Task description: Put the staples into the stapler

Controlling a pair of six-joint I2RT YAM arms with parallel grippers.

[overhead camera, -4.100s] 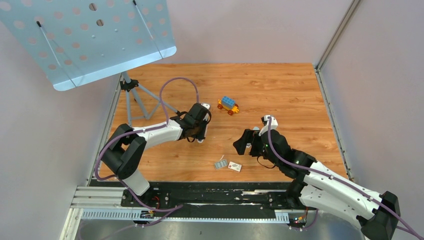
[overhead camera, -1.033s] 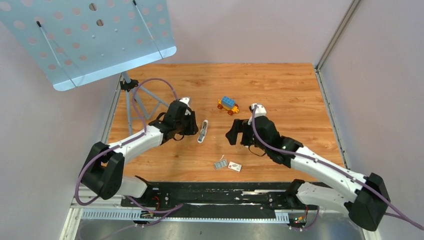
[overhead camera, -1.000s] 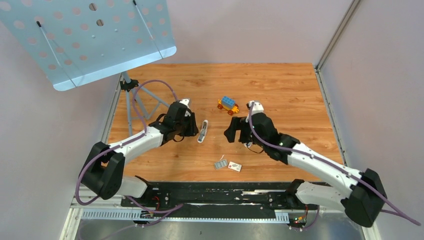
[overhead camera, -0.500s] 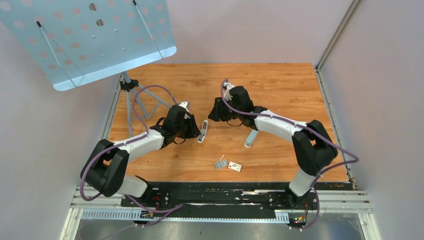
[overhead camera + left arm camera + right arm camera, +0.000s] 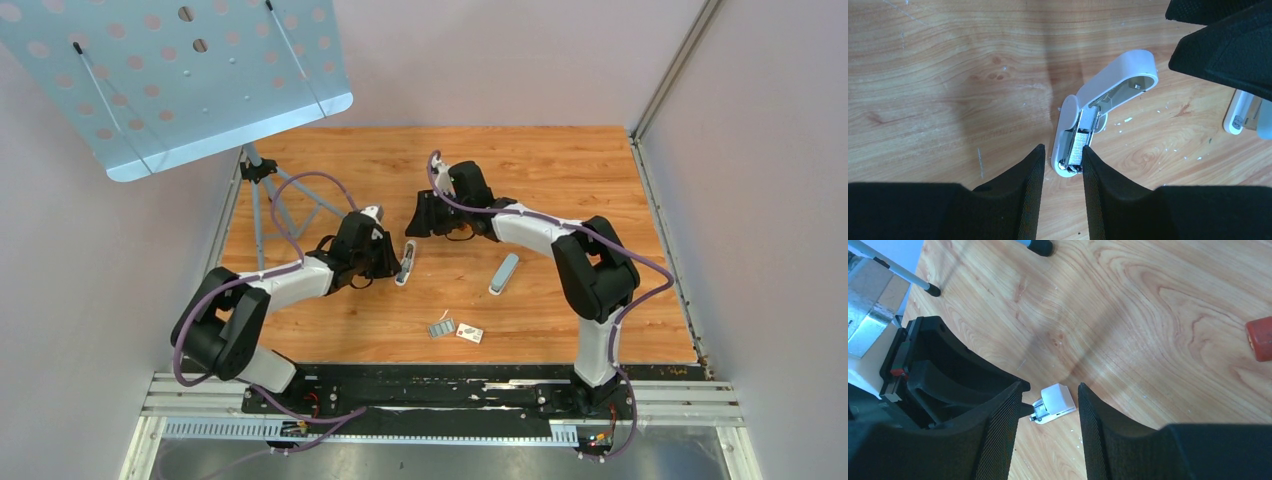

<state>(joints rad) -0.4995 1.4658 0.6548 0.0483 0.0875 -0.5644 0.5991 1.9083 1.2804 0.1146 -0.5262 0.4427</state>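
The left fingers (image 5: 1038, 180), standing narrowly apart, are straddling the near end of the opened stapler (image 5: 1100, 107) on the worktop (image 5: 948, 75), while the right fingers (image 5: 1003, 435) are hanging part-open above its far end, and the staples (image 5: 441, 327) are lying well apart nearer the bases.

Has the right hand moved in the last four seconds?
Yes. The right hand has swung left and toward the far side of the table, from near the staples up to the open stapler.
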